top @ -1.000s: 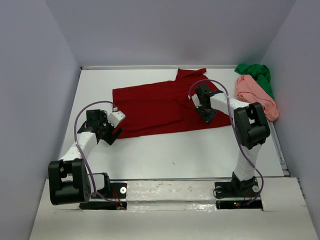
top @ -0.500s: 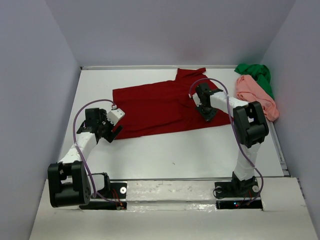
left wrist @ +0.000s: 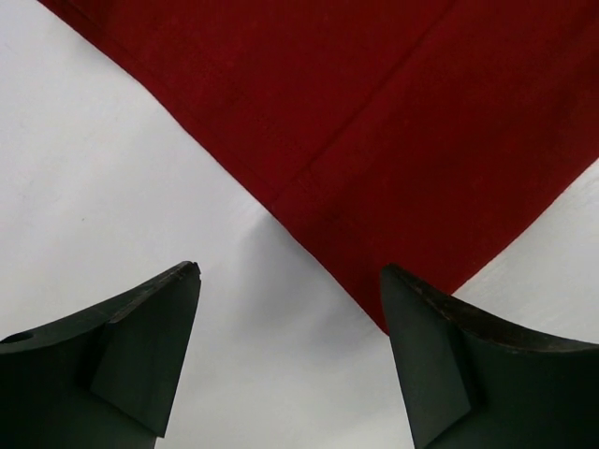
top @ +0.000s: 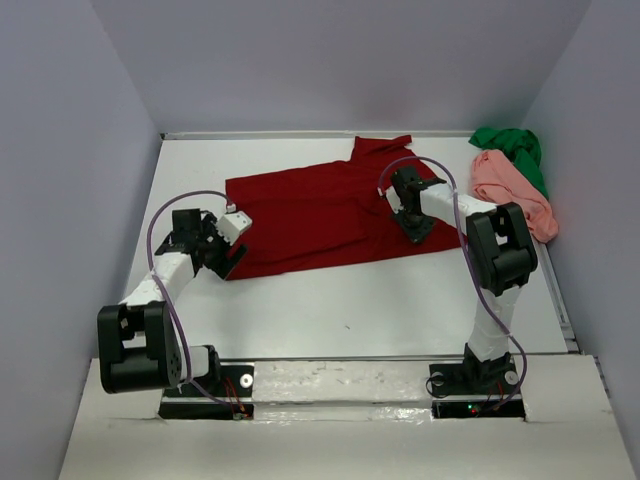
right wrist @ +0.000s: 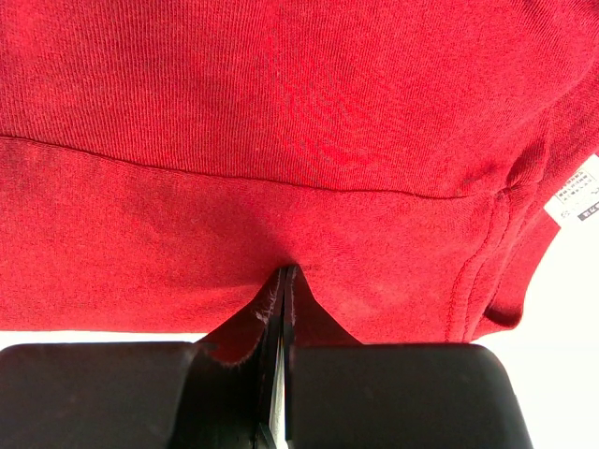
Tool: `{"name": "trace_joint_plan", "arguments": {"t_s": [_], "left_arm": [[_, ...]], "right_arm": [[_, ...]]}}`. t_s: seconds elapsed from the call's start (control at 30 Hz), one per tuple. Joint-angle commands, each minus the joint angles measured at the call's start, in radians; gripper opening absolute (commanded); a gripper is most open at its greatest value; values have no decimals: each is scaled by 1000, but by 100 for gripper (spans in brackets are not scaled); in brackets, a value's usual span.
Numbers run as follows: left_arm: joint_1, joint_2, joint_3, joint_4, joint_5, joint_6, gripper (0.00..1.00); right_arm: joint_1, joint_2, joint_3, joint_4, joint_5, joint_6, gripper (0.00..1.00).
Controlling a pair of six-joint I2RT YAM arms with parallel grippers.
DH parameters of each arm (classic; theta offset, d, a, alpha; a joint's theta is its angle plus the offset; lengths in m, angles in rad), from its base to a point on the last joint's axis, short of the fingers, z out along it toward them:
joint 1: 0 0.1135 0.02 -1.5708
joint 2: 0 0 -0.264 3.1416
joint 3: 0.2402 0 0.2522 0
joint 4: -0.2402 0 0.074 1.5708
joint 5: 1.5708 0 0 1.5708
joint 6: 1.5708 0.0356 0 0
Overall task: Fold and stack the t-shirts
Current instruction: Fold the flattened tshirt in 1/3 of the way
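Across the white table (top: pixel 330 310), seeing the dark red t-shirt (top: pixel 310 215) lying partly folded at the middle. Keeping the right end effector (right wrist: pixel 284 281) clenched on a pinched fold of it near the collar, unmoved. Creeping the left end effector (left wrist: pixel 290 273) up toward the near-left hem corner, jaws spread wide, grasping nothing. Leaving the salmon pink t-shirt (top: pixel 512 190) and bright green t-shirt (top: pixel 512 148) heaped at the far right. Probably lining up a second grip for the next fold; near side already folded in.
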State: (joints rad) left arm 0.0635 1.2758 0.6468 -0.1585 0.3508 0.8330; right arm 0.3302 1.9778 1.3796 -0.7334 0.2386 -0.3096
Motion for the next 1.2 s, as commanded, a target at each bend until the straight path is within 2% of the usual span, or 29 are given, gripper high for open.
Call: {"name": "trace_joint_plan", "arguments": {"t_s": [0.0,0.03,0.13,0.17,0.23,0.27,0.33,0.67,0.9,1.17], "left_arm": [[4,46,82,-45,83,20,82],[4,59,82,-46,83,20,82],[4,105,118,-85,106,35,61],[4,129,126,-93,108,35,44],[4,146,146,-111,116,38,24],[4,154,161,-127,123,41,8],[4,166,180,-160,142,54,0],[4,217,255,-305,208,181,0],[-25,344,326,-455,246,275,0],[-57,421,312,-417,212,267,0]], "right_arm": [[-13,38,-16,-26,21,14,0],[-13,38,-16,-26,21,14,0],[-13,39,-14,-27,21,15,0],[-13,41,-13,-27,22,17,0],[-13,41,-11,-29,24,17,0],[-13,39,-11,-29,28,15,0],[-13,41,-10,-29,33,17,0],[-13,47,-8,-32,41,17,0],[-13,50,1,-37,47,17,0],[-13,56,9,-44,53,17,0]]}}
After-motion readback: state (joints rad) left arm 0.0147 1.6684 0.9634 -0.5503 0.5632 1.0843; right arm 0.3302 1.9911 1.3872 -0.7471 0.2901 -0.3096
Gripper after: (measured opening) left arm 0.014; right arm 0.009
